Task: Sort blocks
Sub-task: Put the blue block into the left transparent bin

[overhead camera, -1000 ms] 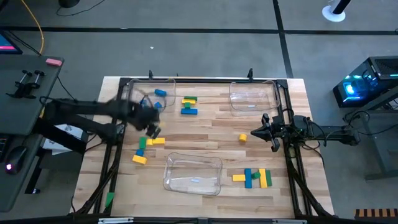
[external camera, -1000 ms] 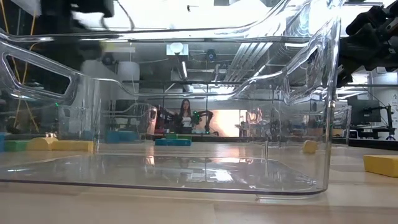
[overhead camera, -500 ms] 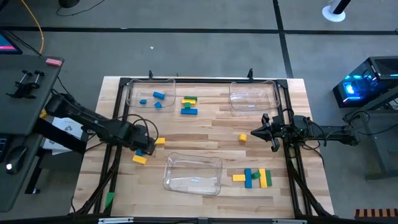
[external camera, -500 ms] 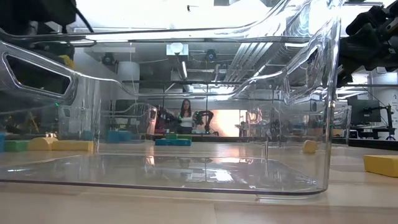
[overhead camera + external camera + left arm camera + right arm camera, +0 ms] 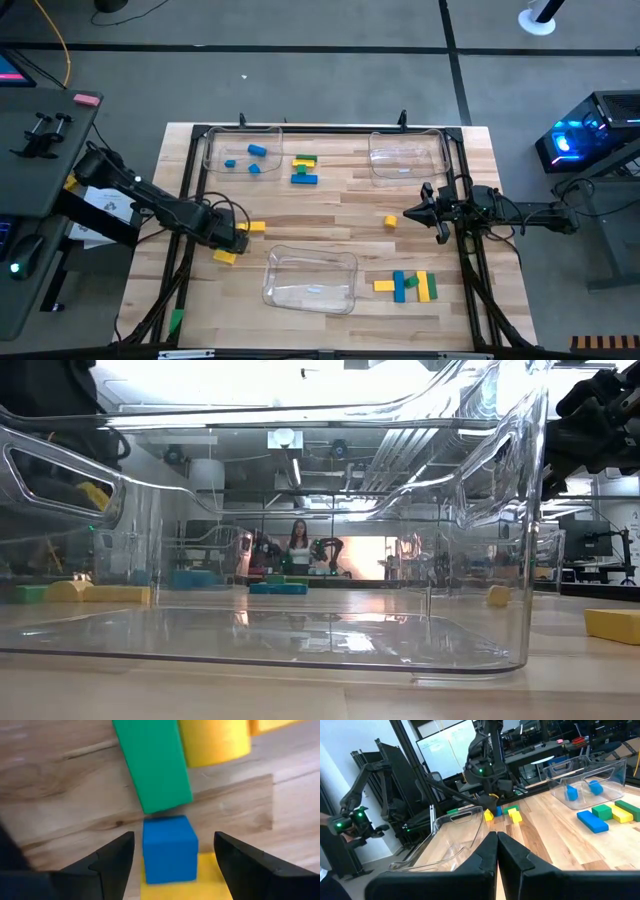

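My left gripper (image 5: 232,238) is open and low over a cluster of blocks near the table's left edge. In the left wrist view its fingers stand on either side of a blue cube (image 5: 169,847) with a gap on each side. The cube sits beside a yellow block (image 5: 207,880). A green bar (image 5: 152,762) and another yellow block (image 5: 215,740) lie just beyond it. More blocks lie in a group at the far middle (image 5: 303,168) and another near the right (image 5: 405,285). One small yellow block (image 5: 390,221) lies alone. My right gripper (image 5: 405,217) is shut and hovers next to that block.
Three clear trays stand on the table: far left (image 5: 215,140) holding three blue blocks (image 5: 257,151), far right (image 5: 405,170) and near middle (image 5: 310,295). A black frame (image 5: 300,129) runs round the table. Bare wood shows in the middle.
My left gripper has swung from beside the far left tray toward the near edge and come down over the left block cluster, where it now covers the green and blue blocks. My right arm has kept still.
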You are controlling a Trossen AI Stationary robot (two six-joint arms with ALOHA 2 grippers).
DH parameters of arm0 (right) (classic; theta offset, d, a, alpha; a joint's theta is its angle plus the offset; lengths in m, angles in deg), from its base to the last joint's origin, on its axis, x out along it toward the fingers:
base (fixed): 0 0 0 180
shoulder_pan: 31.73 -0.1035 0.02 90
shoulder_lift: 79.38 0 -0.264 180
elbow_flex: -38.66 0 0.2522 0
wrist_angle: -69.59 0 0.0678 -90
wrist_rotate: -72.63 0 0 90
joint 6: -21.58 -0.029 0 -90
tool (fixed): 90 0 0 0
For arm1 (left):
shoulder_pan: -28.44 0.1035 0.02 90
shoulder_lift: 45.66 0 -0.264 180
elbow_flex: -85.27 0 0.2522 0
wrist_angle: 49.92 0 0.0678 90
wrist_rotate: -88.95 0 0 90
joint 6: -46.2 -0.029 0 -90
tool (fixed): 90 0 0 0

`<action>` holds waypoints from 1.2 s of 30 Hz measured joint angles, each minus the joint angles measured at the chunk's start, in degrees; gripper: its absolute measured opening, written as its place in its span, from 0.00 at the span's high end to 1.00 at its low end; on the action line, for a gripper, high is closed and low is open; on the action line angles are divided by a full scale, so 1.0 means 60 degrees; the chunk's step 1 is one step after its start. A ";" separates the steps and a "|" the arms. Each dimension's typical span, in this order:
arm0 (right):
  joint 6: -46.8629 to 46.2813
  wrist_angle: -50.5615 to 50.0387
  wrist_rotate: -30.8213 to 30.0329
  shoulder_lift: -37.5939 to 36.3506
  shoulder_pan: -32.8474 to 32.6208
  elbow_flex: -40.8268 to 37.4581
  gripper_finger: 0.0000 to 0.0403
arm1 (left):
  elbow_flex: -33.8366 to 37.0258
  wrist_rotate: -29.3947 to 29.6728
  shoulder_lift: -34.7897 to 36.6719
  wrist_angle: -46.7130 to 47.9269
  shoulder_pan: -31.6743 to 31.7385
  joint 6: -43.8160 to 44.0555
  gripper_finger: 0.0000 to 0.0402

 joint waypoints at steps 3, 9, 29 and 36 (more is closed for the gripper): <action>-0.0001 -0.0003 -0.0003 0.0000 -0.0001 0.0002 0.99 | 0.0251 -0.0026 0.0016 -0.0288 0.0000 0.0107 0.36; 0.0001 -0.0001 -0.0002 0.0000 -0.0001 0.0001 0.99 | 0.0265 -0.0029 0.0009 -0.0181 0.0000 -0.0041 0.51; -0.0001 -0.0003 -0.0003 0.0000 0.0001 0.0004 0.99 | -0.2322 0.1909 0.2530 -0.0047 0.3125 -0.4927 0.75; 0.0001 -0.0001 -0.0003 0.0000 0.0001 0.0000 0.99 | -0.3844 0.1110 0.1063 -0.0681 0.7077 -0.9796 0.75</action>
